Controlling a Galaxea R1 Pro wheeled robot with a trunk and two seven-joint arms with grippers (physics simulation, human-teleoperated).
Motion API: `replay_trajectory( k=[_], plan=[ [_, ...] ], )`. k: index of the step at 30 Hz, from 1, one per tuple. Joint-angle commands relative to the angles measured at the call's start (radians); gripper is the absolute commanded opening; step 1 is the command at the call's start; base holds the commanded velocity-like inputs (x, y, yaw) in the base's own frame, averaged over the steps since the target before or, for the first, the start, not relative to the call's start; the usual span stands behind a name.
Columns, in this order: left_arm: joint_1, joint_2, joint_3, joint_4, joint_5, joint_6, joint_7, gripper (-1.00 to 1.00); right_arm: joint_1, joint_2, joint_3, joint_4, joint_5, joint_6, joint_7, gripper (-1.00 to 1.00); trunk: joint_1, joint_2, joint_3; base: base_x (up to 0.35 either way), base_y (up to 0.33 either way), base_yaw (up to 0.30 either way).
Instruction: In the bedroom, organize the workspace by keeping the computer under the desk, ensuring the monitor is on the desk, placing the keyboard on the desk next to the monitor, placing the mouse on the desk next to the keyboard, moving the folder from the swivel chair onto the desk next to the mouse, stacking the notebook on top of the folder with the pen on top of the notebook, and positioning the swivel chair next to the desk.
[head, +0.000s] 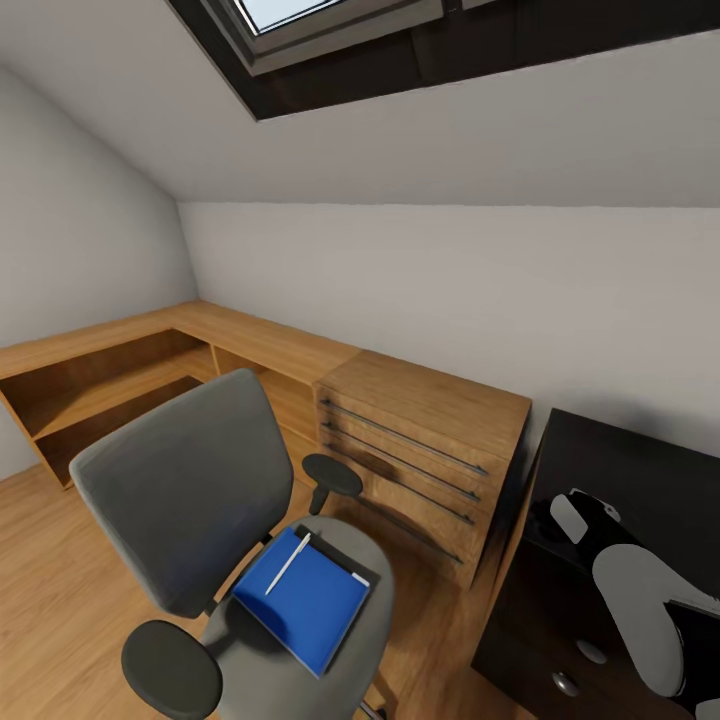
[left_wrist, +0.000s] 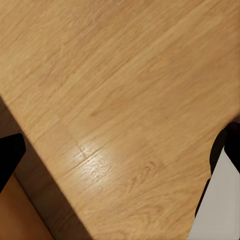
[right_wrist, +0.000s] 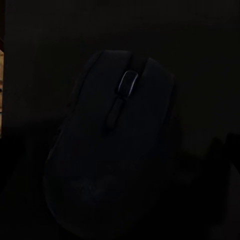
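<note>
Head view: one swivel chair (head: 190, 490), grey, near left, its base cut off by the lower edge. One blue folder (head: 305, 597) lies on the seat. On its far end sits what I take to be one notebook (head: 335, 553), mostly hidden by angle, and one pale pen (head: 288, 562) lies slanted across the folder. Two black armrests counted. One low wooden shelving run (head: 150, 365) along the far wall, and one wooden drawer chest (head: 425, 450) with four dark handle bars. One black chest of drawers at right, cut off by the frame. My right arm (head: 640, 600) reaches over it; I cannot tell the jaw state from here. One skylight (head: 330, 30) above, cropped.

Left wrist view: light wooden floor (left_wrist: 120, 100). The left gripper (left_wrist: 120, 160) shows as two dark fingertips (left_wrist: 10, 155) at opposite edges, jaws spread wide, holding nothing.

Right wrist view: very dark. One black mouse (right_wrist: 112, 155) close below on top of the black chest of drawers, scroll wheel faintly lit. Finger outlines are too dim to make out, so I cannot tell how the jaws stand.
</note>
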Motion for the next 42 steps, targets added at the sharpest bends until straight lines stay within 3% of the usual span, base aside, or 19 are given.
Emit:
replay_trajectory(
  k=[1, 7, 8, 27, 42],
  plan=[
    [0.000, 0.000, 0.009, -0.001, -0.002, -0.001, -0.007, 1.00, 0.000, 0.000, 0.002, -0.002, -0.011, 0.003, -0.006, 1.00, 0.000, 0.000, -0.001, 0.000, 0.000, 0.000],
    [0.000, 0.000, 0.008, -0.001, -0.002, -0.001, -0.007, 1.00, 0.000, 0.000, 0.002, -0.002, -0.011, 0.004, -0.006, 1.00, 0.000, 0.000, -0.001, 0.000, 0.000, 0.000],
    [0.000, 0.000, 0.008, -0.001, -0.002, -0.001, -0.007, 1.00, 0.000, 0.000, 0.002, -0.002, -0.011, 0.004, -0.006, -1.00, 0.000, 0.000, -0.001, 0.000, 0.000, 0.000],
    [0.000, 0.002, 0.007, -0.001, -0.002, -0.002, -0.010, 1.00, 0.000, 0.000, 0.002, -0.002, -0.009, 0.006, -0.005, -1.00, 0.000, 0.000, -0.001, 0.000, 0.000, 0.000],
    [0.000, 0.002, 0.007, -0.001, -0.002, -0.002, -0.007, 1.00, 0.000, -0.001, 0.002, -0.002, -0.009, 0.006, -0.005, -1.00, -0.057, 0.105, 0.046, 0.000, 0.000, 0.000]
  ],
)
